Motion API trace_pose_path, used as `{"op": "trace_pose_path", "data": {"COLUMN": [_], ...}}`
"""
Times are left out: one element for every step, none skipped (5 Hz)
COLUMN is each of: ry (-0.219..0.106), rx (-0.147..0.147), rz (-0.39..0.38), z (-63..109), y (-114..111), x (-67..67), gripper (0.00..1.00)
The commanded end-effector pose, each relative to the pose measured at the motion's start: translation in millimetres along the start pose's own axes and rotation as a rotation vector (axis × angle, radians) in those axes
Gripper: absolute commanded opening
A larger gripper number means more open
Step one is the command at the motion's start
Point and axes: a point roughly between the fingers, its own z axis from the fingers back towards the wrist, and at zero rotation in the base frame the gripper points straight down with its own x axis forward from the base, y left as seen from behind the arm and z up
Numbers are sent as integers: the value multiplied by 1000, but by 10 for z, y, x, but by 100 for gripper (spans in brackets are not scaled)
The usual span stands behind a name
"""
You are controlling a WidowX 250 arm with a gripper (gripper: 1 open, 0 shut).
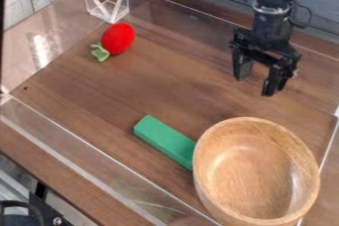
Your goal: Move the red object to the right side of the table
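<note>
The red object (118, 38), a small glossy round toy fruit with a green leafy stem at its lower left, rests on the dark wood-grain table (172, 81) at the far left. My gripper (264, 74) hangs over the right side of the table, pointing straight down, far from the fruit. Its black fingers (243, 66) stand spread apart and open, and nothing sits between them.
A large wooden bowl (256, 172) fills the near right corner. A flat green rectangular block (165, 139) lies just left of it. Clear acrylic walls (79, 175) ring the tabletop, and a folded clear piece (105, 4) stands at the back left.
</note>
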Motion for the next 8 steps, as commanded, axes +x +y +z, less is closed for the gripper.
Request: {"op": "trace_pose_path", "data": {"ry": [-128, -133, -132, -131, -133, -136, -124, -111], "rx": [42, 41, 33, 26, 20, 14, 9, 4], "rz": [-2, 24, 48, 70, 103, 136, 72, 11], "z": [564, 565, 570, 581, 596, 614, 683, 740], "y": [44, 68, 89, 106, -37, -178, -221, -246], "x": [101, 74, 47, 21, 66, 120, 135, 135], "gripper": [100, 100, 100, 100, 100, 100, 100, 100]}}
